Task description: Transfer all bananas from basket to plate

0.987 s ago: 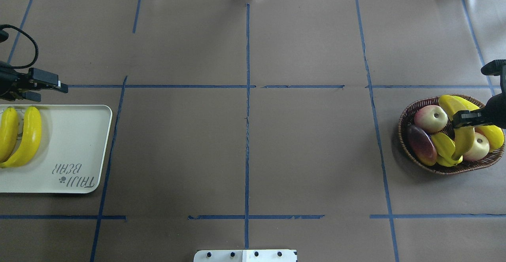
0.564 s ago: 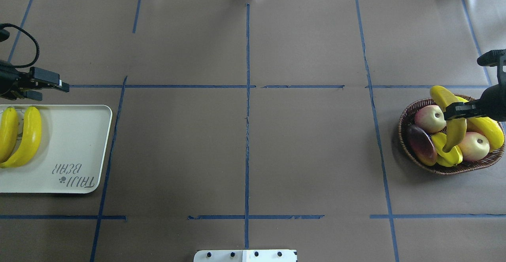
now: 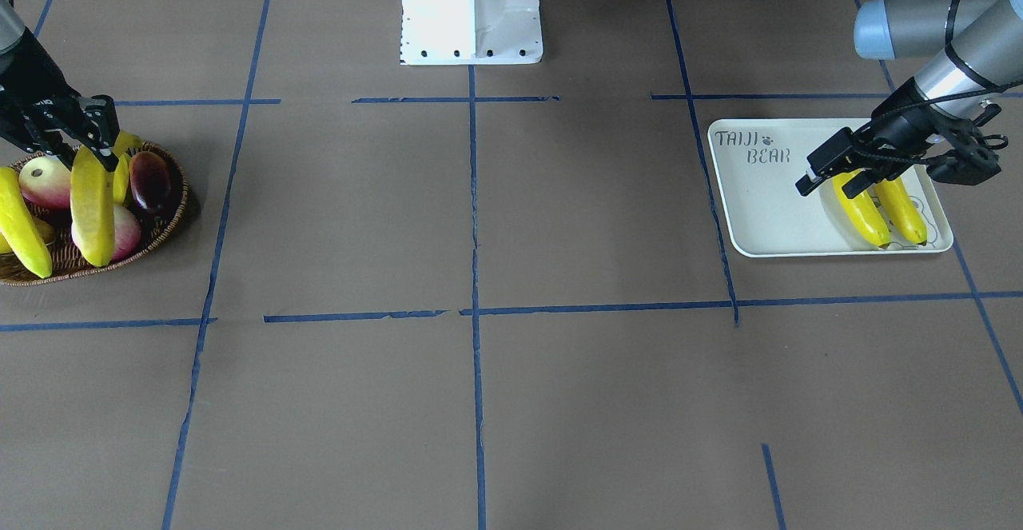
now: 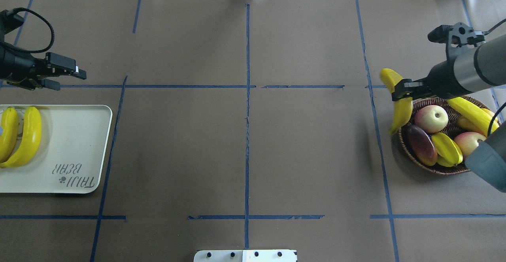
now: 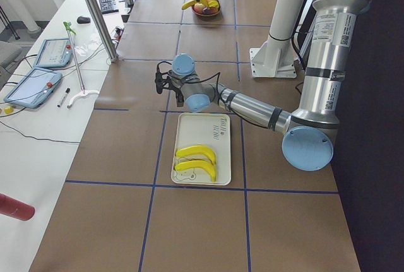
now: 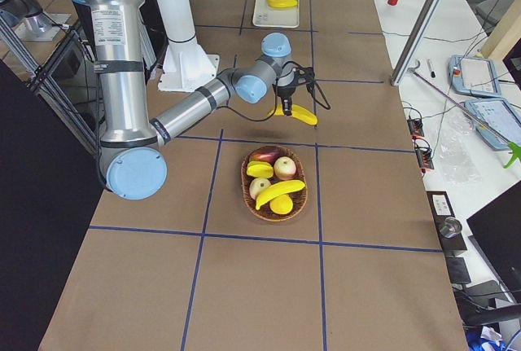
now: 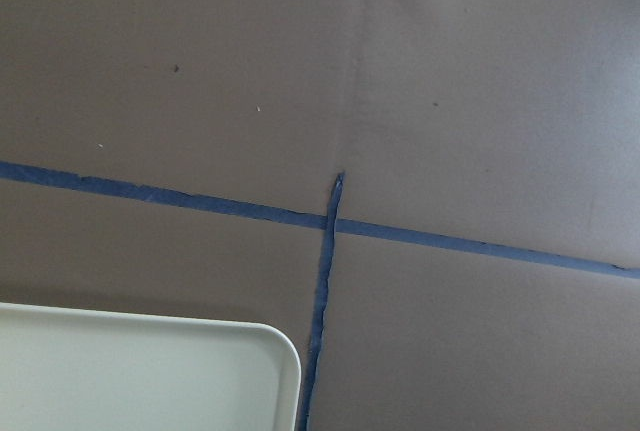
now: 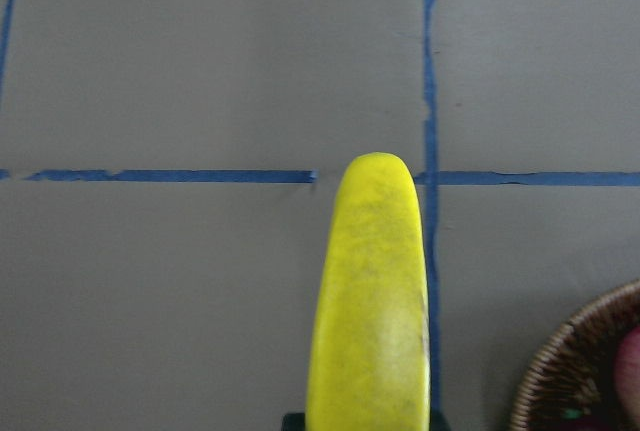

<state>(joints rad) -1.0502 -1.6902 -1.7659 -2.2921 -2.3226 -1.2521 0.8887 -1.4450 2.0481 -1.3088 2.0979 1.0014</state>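
**A:** Where do we find the bananas?

**B:** We count four. The held banana (image 4: 400,110), smooth and bright yellow, hangs in the right gripper (image 4: 399,90) at the right of the overhead view. It is just off the left rim of the woven wicker basket (image 4: 435,170) and lifted clear of it. A second banana (image 4: 472,112) lies across the basket's upper right. The other two bananas (image 4: 23,135) lie side by side at the left end of the flat white plate (image 4: 71,135), by the frame's left edge.

**A:** How do we read the right arm?

**B:** It reaches in from the right edge, its forearm slanting down-left over the basket. Its fingers are clamped on the held banana roughly a third of the way from the upper end. The longer part curves downward in the frame.

**A:** And the left?

**B:** The left gripper (image 4: 71,80) hovers in the upper left, near the blue tape line (image 4: 178,86) just above the plate's top edge, pointing right. We see its two fingers spread apart with nothing between them.

**A:** What else sits in the basket?

**B:** Two blush-and-cream apples (image 4: 433,117), a ribbed yellow star fruit (image 4: 446,149), and a glossy dark red fruit (image 4: 421,143) we cannot name. Everything rests on matte brown paper (image 4: 308,155).
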